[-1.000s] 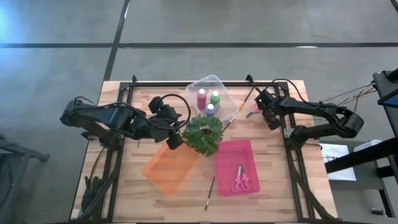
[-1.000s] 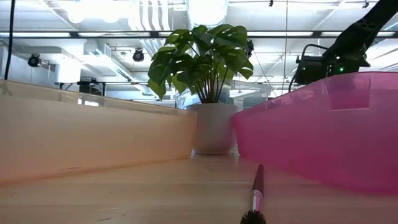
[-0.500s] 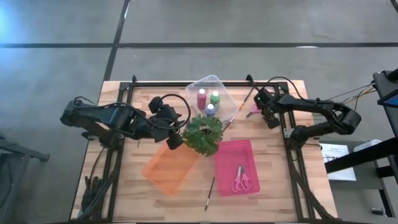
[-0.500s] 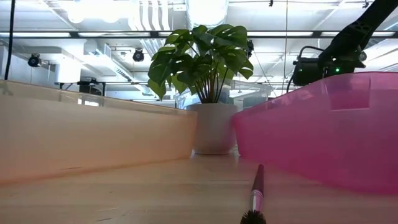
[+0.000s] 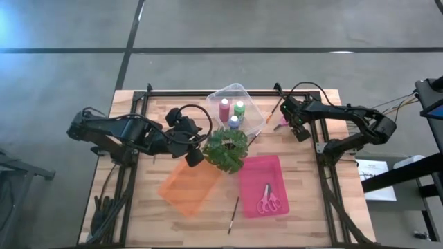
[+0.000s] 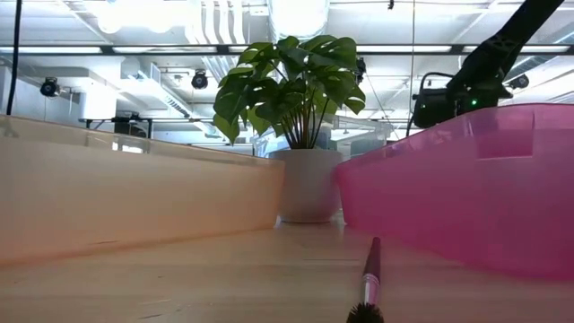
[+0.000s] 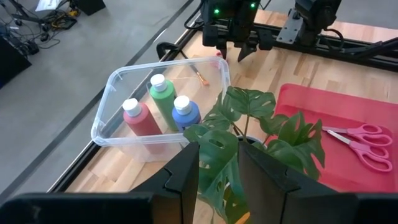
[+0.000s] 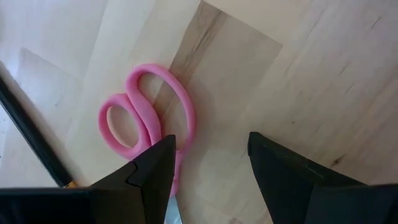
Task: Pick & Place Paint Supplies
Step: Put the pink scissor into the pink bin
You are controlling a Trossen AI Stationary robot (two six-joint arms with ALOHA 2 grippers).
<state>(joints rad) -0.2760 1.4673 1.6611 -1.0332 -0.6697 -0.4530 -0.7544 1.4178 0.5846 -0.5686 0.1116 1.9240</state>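
Small pink-handled scissors (image 8: 146, 118) lie flat on the wooden table at its far right, next to a thin dark brush (image 5: 275, 111). My right gripper (image 8: 211, 158) hangs open just above them, pointing down, its fingers over the blade end and touching nothing. Maroon (image 7: 138, 117), green (image 7: 163, 96) and blue (image 7: 185, 112) paint bottles stand in the clear tray (image 7: 106, 121). A second pair of scissors (image 5: 268, 199) lies in the pink tray (image 5: 250, 173). Another brush (image 5: 233, 214) lies near the front edge. My left gripper (image 7: 217, 171) waits open beside the plant (image 5: 225, 149).
An orange tray (image 5: 187, 188) lies front left of the potted plant. The black frame rails (image 5: 320, 149) run along the table's sides, close to my right gripper. Bare wood shows between the pink tray and the right rail.
My right gripper has edged toward the table's left and slightly down over the pink scissors, tipping more steeply downward. Its fingers keep the same gap.
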